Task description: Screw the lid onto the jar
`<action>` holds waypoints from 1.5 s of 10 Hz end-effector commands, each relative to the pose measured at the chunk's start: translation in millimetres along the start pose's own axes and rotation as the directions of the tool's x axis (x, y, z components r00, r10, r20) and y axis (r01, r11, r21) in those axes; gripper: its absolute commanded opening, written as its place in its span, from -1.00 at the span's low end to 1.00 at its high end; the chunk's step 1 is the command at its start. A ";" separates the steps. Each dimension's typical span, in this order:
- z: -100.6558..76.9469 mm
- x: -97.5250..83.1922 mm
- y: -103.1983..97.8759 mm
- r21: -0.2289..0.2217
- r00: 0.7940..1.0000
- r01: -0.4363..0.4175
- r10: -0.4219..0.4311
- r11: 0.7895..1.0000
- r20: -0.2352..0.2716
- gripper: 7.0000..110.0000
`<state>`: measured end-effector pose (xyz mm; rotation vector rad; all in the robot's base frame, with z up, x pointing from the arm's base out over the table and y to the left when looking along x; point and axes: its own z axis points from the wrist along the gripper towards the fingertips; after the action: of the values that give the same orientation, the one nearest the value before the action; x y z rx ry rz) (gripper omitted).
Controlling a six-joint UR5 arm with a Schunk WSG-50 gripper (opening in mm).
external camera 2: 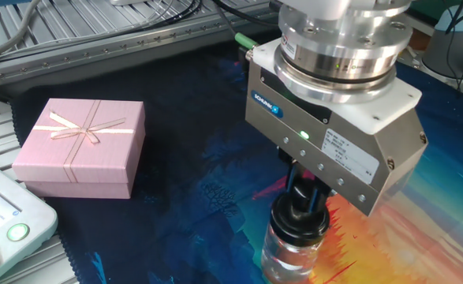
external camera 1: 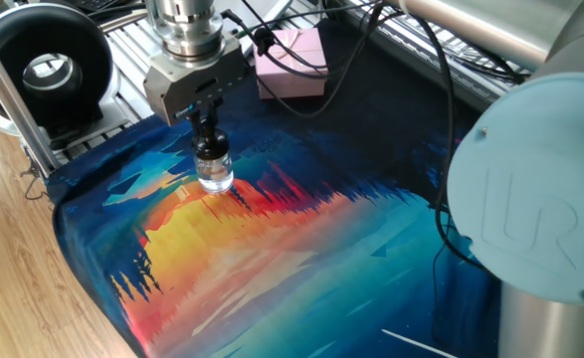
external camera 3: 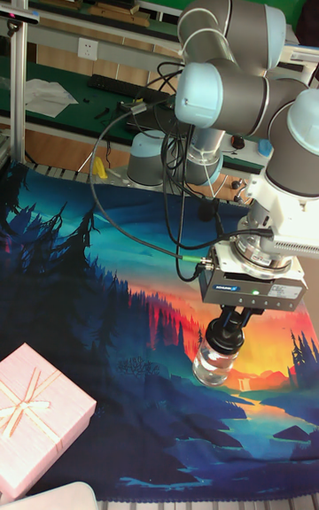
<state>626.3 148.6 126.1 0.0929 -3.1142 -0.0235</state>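
Observation:
A tiny clear glass jar (external camera 1: 215, 176) (external camera 2: 289, 256) (external camera 3: 213, 367) stands upright on the painted cloth. The black lid (external camera 1: 210, 149) (external camera 2: 299, 221) (external camera 3: 223, 338) sits on its neck. My gripper (external camera 1: 204, 127) (external camera 2: 304, 199) (external camera 3: 232, 324) comes straight down from above, its fingers shut on the lid's knob-like top. The grey gripper body (external camera 2: 335, 134) hides part of the lid in the other fixed view.
A pink gift box (external camera 2: 83, 147) (external camera 1: 292, 61) (external camera 3: 37, 416) with a ribbon lies on the dark part of the cloth, apart from the jar. A black round device (external camera 1: 45, 66) stands off the cloth's corner. Cables (external camera 1: 371, 50) hang across the back.

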 end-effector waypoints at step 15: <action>7.1 -1.0 7.1 -0.049 0.998 0.053 -0.053 0.997 -0.017 -0.71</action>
<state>624.5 150.3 123.0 0.1887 -3.0828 -0.0718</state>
